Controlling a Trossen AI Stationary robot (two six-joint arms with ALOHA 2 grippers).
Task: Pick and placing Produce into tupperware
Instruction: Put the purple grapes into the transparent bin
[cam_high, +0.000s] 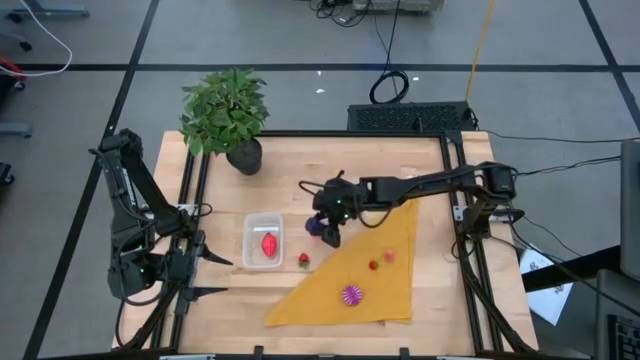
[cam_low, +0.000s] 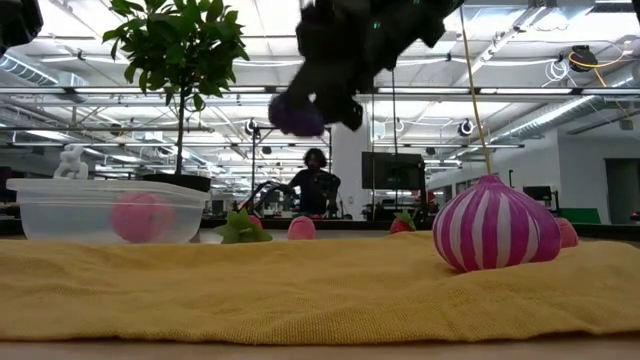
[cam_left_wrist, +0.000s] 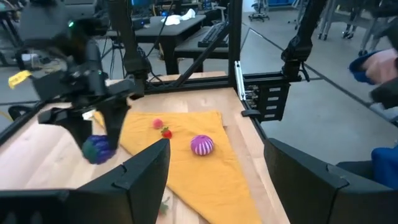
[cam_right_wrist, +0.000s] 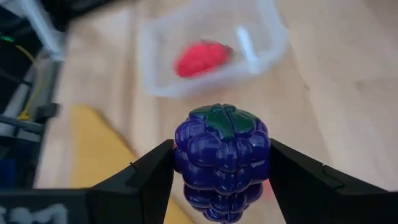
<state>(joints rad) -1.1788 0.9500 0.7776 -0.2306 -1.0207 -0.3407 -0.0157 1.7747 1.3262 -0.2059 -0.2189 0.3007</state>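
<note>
Right gripper (cam_right_wrist: 221, 163): jaws clamping purple grape bunch (cam_right_wrist: 222, 160) — right wrist view showing its green cap
Tupperware (cam_high: 264, 240): holding red piece (cam_high: 268, 244)
Left gripper (cam_high: 212, 277): jaws gaping, idling at surface edge

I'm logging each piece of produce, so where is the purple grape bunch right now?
The purple grape bunch is held off the table in the right gripper, just right of the tupperware, by the yellow cloth's upper edge.

The right gripper (cam_high: 322, 227) hangs raised over the worktop's middle, fingers clamped; the left gripper (cam_high: 205, 275) waits, fingers apart, near the left edge.
</note>
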